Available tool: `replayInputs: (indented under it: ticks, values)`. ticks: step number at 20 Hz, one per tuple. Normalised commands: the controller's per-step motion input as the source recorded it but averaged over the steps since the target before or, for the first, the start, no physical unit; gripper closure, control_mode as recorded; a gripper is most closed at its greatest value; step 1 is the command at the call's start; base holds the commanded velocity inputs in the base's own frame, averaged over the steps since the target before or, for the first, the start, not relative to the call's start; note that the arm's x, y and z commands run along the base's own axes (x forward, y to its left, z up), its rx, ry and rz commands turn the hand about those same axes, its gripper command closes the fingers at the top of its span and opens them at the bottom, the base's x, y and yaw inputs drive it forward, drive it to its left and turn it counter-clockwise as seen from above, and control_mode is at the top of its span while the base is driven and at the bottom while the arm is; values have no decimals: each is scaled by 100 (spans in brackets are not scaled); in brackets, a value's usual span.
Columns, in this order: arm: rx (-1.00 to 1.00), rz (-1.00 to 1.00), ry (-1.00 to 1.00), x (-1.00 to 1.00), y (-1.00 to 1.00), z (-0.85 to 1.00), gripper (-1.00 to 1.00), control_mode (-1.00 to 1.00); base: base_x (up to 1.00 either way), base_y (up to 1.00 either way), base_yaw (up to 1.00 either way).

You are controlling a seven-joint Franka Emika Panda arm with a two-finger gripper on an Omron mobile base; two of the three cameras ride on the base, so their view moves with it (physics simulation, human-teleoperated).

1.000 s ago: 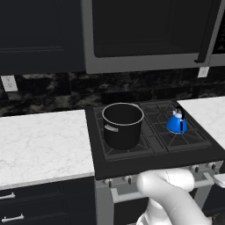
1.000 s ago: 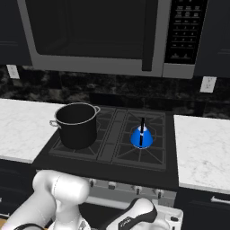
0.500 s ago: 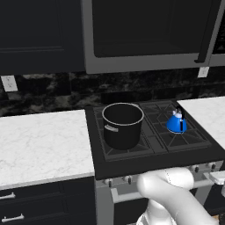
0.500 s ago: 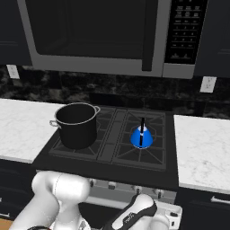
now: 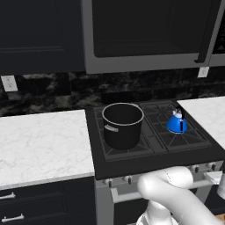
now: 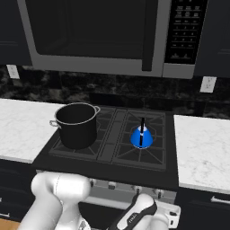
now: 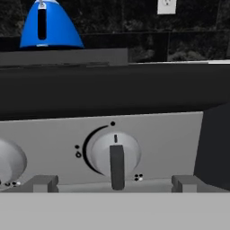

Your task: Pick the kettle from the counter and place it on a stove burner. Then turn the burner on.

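Both base views look forward and down on the stove (image 5: 149, 154) from behind the arm, left and right, sharing the pot (image 5: 122, 125) and kettle (image 6: 142, 136). The hand view faces the stove's front panel, level and close on one knob (image 7: 114, 154).

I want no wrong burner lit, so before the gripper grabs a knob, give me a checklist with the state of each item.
1. Kettle sits on a stove burner, off the counter: ok.
2. Kettle upright, handle up: ok.
3. A knob is centred in the hand view, between the fingertips: ok.
4. Knob pointer stands straight up at its top dot, seemingly off: ok.
5. This knob drives the kettle's burner: cannot tell; the kettle shows up and to the left of it.
6. Pot sits on another burner, apart from the kettle: ok.
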Motion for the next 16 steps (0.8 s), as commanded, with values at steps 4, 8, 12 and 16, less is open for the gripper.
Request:
replayInputs:
  ticks: [4, 8, 12, 16]
  values:
    - [0, 0, 0, 12, 0, 0, -100, -100, 0, 0, 0]
    - [0, 0, 0, 10, 0, -1, -100, -100, 0, 0, 0]
    - [0, 0, 0, 3, -2, -4, -100, -100, 0, 0, 0]
    - [0, 0, 0, 4, -8, -1, -100, -100, 0, 0, 0]
